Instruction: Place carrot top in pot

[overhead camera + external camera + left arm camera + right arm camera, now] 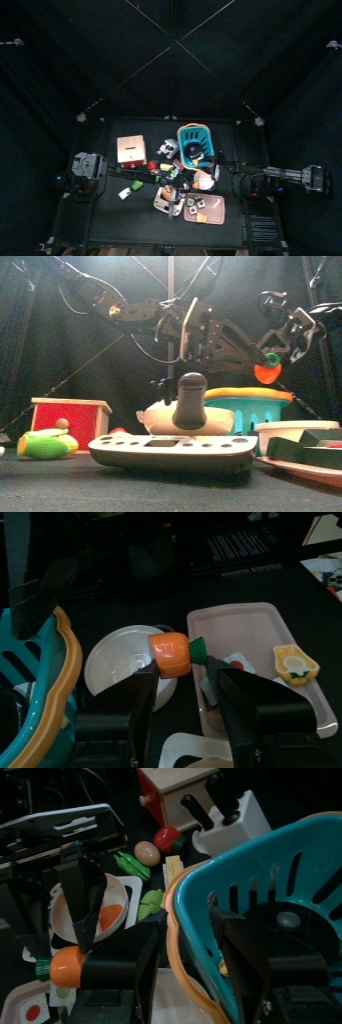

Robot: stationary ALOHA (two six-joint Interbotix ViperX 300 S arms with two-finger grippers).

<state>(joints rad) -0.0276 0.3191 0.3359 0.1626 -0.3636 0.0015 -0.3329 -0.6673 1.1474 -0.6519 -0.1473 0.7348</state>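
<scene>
One left hand [181, 677] pinching carrot top [171, 654], right hand [167, 948] open, no legible writing

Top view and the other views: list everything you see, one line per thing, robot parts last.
carrot top: one, orange with a green end, between the left fingers, above the white pot.
white pot: one, white, between the basket and the tray.
basket: one, teal with an orange rim, below the right gripper.
tray: one, pink, next to the pot.
yellow piece: one, yellow, on the tray.
box: one, red with a tan frame, left in the front view.
green toy: one, green and yellow, in front of the box.
left gripper: one, black, shut on the carrot top.
right gripper: one, black, open over the basket.
</scene>
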